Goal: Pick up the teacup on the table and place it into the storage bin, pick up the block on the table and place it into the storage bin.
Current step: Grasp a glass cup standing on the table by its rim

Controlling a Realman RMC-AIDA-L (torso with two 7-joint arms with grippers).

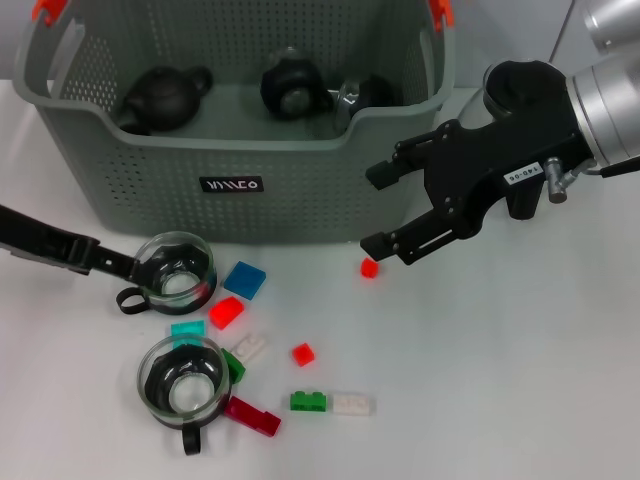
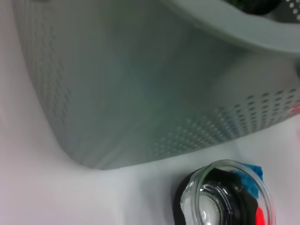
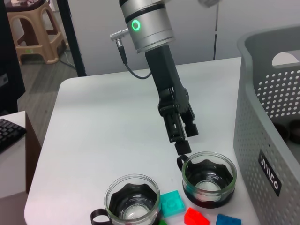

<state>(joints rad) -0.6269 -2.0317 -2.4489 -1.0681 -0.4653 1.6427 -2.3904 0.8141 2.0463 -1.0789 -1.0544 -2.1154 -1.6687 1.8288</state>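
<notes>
Teacup [image 3: 209, 177] rim beside open left claw [image 3: 183, 153], clearest from right wrist; right claw [image 1: 378, 208] open.

Left claw [image 1: 118, 268] is beside teacup [image 1: 176, 270] rim.

Left end effector [image 3: 183, 145] reaches low with fingers apart; right end effector [image 1: 385, 210] hovers, fingers spread.

Grey-green perforated storage bin [image 1: 150, 180] with orange clips [image 1: 47, 9]; clear, black-lined teacup [image 1: 176, 268]; blue block [image 1: 245, 279].
</notes>
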